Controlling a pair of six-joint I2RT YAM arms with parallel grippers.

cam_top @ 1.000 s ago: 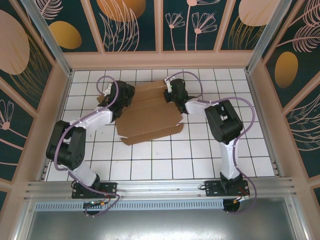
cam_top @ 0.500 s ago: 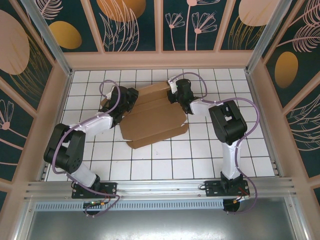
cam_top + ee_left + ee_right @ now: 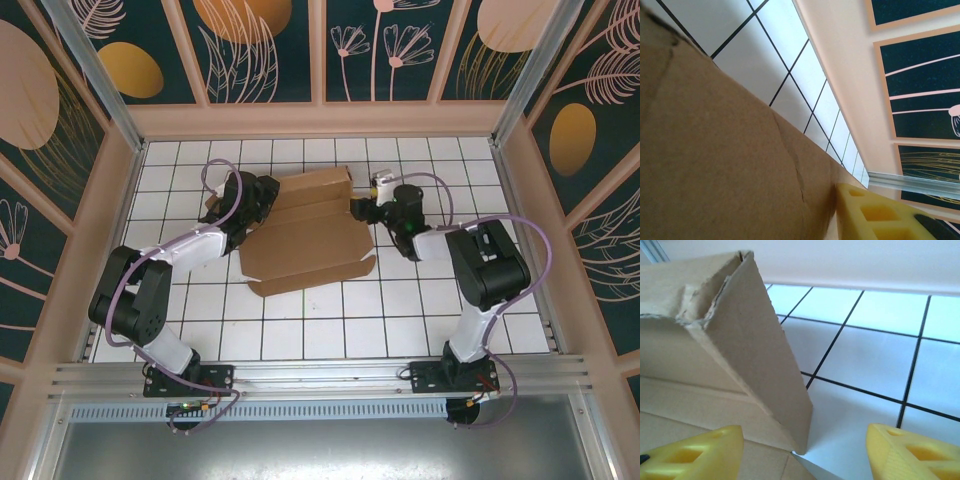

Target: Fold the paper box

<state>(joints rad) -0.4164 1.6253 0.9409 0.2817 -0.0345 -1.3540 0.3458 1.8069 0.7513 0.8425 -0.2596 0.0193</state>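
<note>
The paper box (image 3: 305,235) is a brown cardboard piece lying partly folded in the middle of the tiled floor. My left gripper (image 3: 260,203) is at its left edge. In the left wrist view cardboard (image 3: 715,165) lies flat against the inner face of one yellow finger (image 3: 880,217) and hides the other. My right gripper (image 3: 363,208) is just off the box's right end. Its jaws stand wide open (image 3: 802,460) with nothing between them, and a raised cardboard flap (image 3: 755,355) stands just ahead of them on the left.
White tiles (image 3: 420,290) stretch in front of and right of the box. Pale enclosure walls (image 3: 310,120) ring the floor, and an aluminium rail (image 3: 320,375) runs along the near edge by the arm bases.
My right gripper has opened and drawn back to the right, off the box's right end. The box has shifted slightly to the right. My left gripper stays at the left edge.
</note>
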